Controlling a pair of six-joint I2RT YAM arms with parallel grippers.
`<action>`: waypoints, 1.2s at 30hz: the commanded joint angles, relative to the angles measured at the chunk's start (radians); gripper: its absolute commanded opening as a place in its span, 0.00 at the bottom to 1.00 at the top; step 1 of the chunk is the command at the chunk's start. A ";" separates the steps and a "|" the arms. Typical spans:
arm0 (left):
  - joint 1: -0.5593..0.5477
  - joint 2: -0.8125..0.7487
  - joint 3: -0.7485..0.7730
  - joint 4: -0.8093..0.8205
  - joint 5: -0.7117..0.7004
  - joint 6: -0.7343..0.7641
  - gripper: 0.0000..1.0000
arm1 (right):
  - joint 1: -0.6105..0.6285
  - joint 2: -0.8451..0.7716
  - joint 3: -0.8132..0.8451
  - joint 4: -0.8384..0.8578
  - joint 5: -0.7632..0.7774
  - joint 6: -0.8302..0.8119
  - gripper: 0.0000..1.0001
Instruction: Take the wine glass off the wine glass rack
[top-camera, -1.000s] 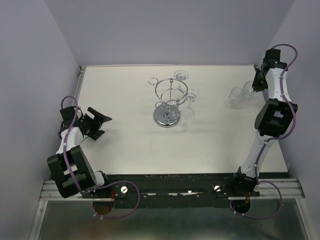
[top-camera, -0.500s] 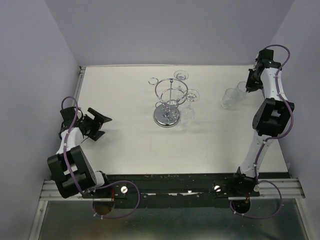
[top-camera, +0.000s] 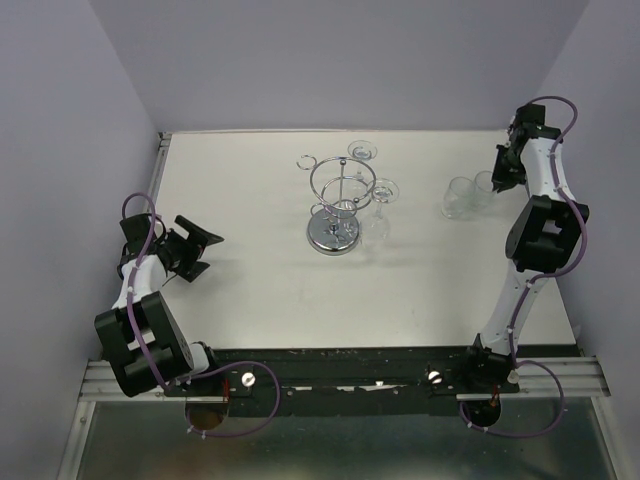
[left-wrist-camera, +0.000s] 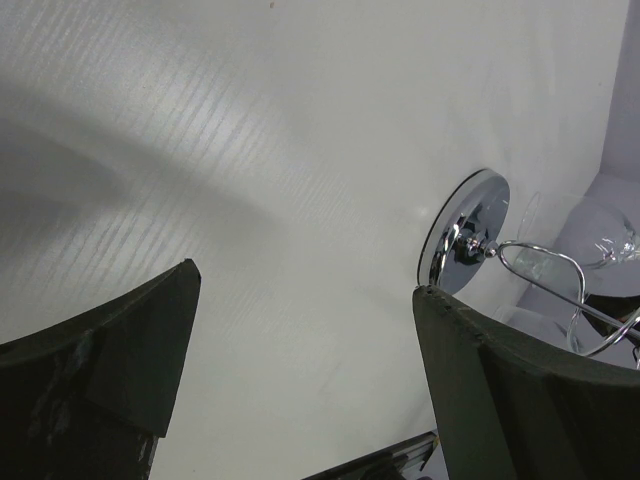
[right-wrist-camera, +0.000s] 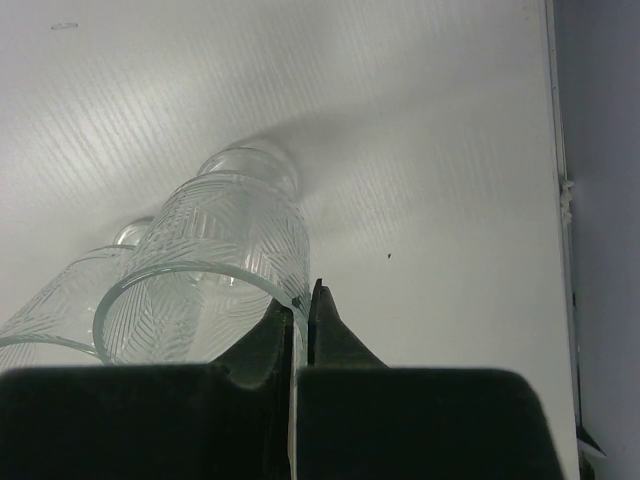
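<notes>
**Wine glass on the rack; right gripper clamped on another glass**

The wine glass rack (top-camera: 333, 234) stands upright near the middle of the table (top-camera: 250, 200). Its round mirrored base is flat on the surface, its post is vertical, and the large ring is level above.

The wine glass (top-camera: 377, 218) hangs from a small loop on the right side of the ring. It is inverted, with the foot uppermost in the loop and the bowl below, so its long axis runs close to vertical. A second wine glass (top-camera: 363, 152) hangs in the same way from a loop on the far side of the ring. No gripper touches the rack or either of these glasses.

The left gripper (left-wrist-camera: 305, 283) is well to the left of the rack and low over the table. Its fingers are spread wide with nothing between them. Its wrist camera faces the rack's base, and the clear shapes at the right edge of that view are probably the hanging bowls, though they are too cut off to confirm.

The right gripper (right-wrist-camera: 303, 300) is at the far right of the table, well apart from the rack. Its fingers are pinched onto the rim of a patterned glass (right-wrist-camera: 235, 260), with the thin wall between them. Another patterned glass (right-wrist-camera: 60, 300) sits just beside it. I cannot tell whether the held glass is upright or tilted.
</notes>
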 joint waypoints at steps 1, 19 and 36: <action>0.012 -0.018 -0.009 0.001 -0.017 0.005 0.99 | -0.009 0.008 0.020 0.004 0.033 -0.017 0.01; 0.013 -0.044 -0.013 0.005 -0.020 0.006 0.99 | -0.010 0.036 0.062 0.001 0.020 -0.036 0.43; -0.030 0.001 -0.007 0.084 0.027 0.021 0.99 | -0.013 -0.281 0.053 0.040 -0.505 -0.160 0.86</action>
